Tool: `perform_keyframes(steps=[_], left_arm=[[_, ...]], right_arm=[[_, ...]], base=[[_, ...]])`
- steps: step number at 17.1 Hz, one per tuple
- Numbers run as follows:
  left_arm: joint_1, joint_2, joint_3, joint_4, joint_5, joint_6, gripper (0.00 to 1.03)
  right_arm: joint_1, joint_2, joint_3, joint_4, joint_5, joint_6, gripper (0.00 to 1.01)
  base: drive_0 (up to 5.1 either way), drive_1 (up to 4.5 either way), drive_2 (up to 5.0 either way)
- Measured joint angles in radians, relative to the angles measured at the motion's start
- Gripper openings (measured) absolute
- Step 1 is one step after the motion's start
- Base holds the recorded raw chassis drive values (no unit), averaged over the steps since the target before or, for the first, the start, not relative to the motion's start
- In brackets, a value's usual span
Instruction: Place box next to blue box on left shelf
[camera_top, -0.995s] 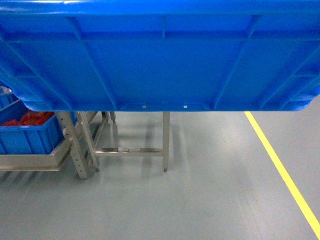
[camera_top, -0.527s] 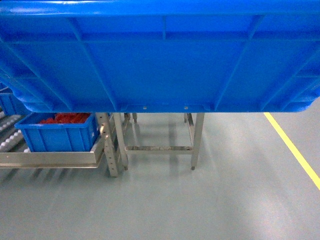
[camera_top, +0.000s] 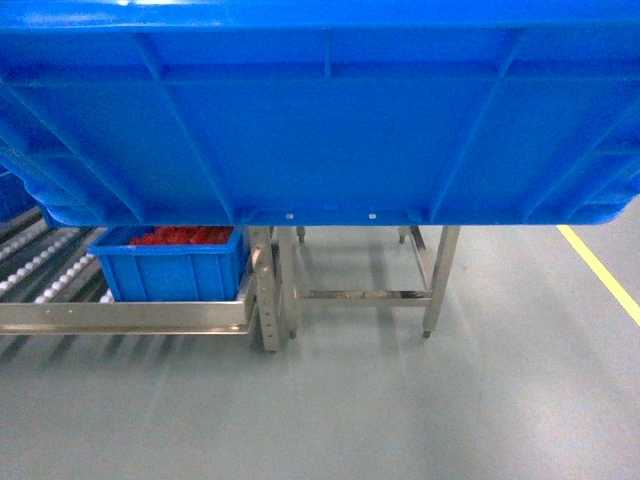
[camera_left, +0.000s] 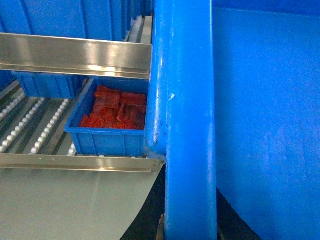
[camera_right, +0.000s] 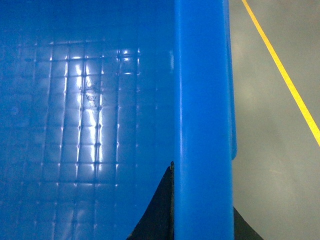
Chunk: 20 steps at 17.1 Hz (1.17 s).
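Head view showed the box (camera_top: 320, 110) carried aloft, not yet on the left shelf (camera_top: 120, 318) beside the blue box (camera_top: 172, 268); both claws' states unreadable.

You see only part of the large bright-blue ribbed plastic crate (camera_top: 320, 110): it runs off the top and both sides of the head view and hides the upper levels of the grey metal roller rack (camera_top: 130, 318). In each wrist view the crate's thick rim covers the gripper, so you cannot tell how either pair of jaws stands. The smaller blue bin of red items (camera_left: 112, 122) is cut off behind that rim, and the items are too small to identify.
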Motion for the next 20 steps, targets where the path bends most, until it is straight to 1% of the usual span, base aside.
perform_keyframes(steps=[20], left_arm=[[0.000,-0.001,0.000,0.000,0.000,0.001,0.06]], right_arm=[[0.000,-0.003,-0.001,-0.003,0.001,0.001,0.07]], base=[[-5.0,2.42,2.4]])
